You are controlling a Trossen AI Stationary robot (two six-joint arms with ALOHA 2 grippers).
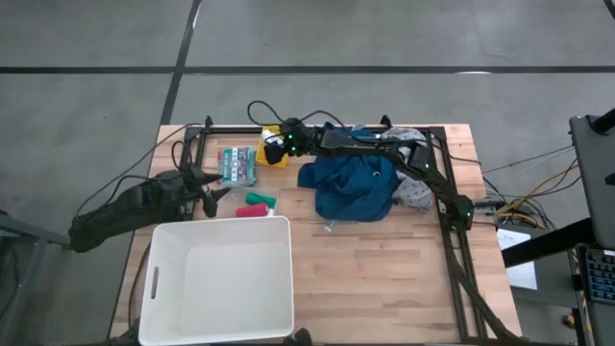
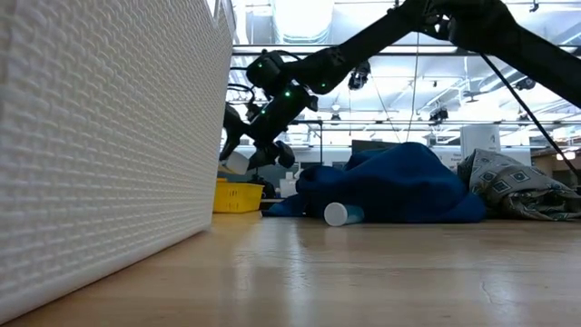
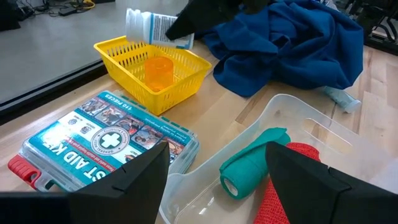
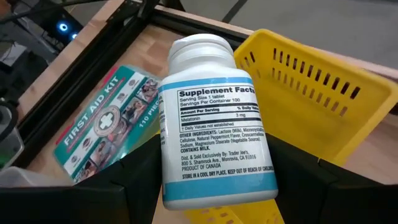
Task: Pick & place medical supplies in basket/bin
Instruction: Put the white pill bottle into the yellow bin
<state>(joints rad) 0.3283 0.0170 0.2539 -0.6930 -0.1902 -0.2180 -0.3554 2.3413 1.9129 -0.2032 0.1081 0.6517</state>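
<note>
Item 1: I hold the white supplement bottle (image 4: 208, 118) clamped in my right gripper (image 1: 276, 146), upper centre of the high view, over the yellow basket (image 3: 155, 76).

Item 2: left gripper (image 1: 213, 190), left of centre, jaws apart and empty, by green roll (image 3: 252, 167) and first aid kit (image 3: 102, 140).

Item 3: blue garment (image 1: 351, 185), centre.

Item 4: white tub (image 1: 219, 279), lower left.

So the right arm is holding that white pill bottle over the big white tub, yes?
Not quite. The right gripper does hold the white pill bottle, but over the small yellow basket, not the white tub. The right wrist view shows it.
</note>
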